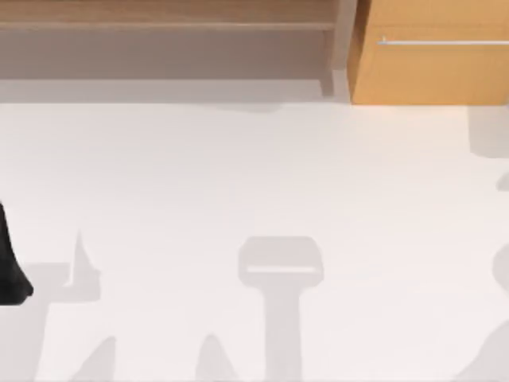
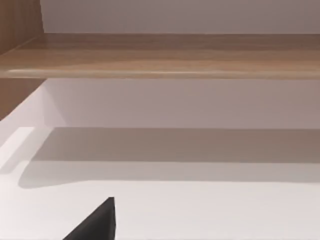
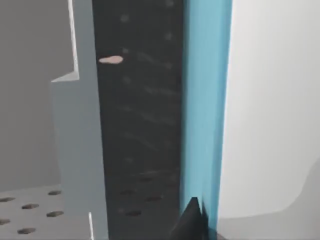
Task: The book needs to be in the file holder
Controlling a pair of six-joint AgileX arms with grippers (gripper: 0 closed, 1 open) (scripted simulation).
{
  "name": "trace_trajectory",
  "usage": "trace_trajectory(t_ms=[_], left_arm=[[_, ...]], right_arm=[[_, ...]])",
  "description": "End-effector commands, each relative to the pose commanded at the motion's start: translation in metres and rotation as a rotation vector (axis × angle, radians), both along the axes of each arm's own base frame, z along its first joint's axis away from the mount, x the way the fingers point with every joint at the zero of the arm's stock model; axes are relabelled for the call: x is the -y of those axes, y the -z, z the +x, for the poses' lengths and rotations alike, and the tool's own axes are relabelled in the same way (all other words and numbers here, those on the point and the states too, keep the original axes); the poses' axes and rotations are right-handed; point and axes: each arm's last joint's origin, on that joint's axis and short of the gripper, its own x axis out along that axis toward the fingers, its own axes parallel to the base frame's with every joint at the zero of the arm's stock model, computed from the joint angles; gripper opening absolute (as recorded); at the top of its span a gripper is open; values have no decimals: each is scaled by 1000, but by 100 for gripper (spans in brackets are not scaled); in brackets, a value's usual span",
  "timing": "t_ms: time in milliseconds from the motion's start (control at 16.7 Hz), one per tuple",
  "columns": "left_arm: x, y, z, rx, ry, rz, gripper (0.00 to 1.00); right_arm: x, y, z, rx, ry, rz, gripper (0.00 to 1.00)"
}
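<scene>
In the right wrist view, the right claw [image 3: 192,220] shows as a dark tip touching the book [image 3: 205,100]; I cannot tell its opening. Beyond stands the grey file holder [image 3: 75,150]. The left claw [image 2: 95,225] waits above the worktop [image 1: 238,183]. A tilted book may catch the holder's wall.

I count one white worktop [image 1: 238,183] across the top view, with one open wooden shelf [image 1: 167,24] at upper left and one wooden cabinet [image 1: 429,56] at upper right, carrying one metal handle [image 1: 441,41]. At left edge, one black arm part [image 1: 9,267]. My right wrist view gives one book [image 3: 205,100], blue-edged, against one perforated grey file holder [image 3: 75,150].
</scene>
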Motion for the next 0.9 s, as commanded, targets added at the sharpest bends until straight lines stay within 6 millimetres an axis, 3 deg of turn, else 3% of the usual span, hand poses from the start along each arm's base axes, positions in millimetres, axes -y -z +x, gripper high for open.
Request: trace_trajectory(t_ms=[360,600,900], left_arm=[[0,0,0,0,0,0,100],[0,0,0,0,0,0,100],[0,0,0,0,0,0,100]], right_arm=[[2,5,25,-1,3,0,0],[2,6,26,-3,5,1,0],[2,6,26,-3,5,1,38]])
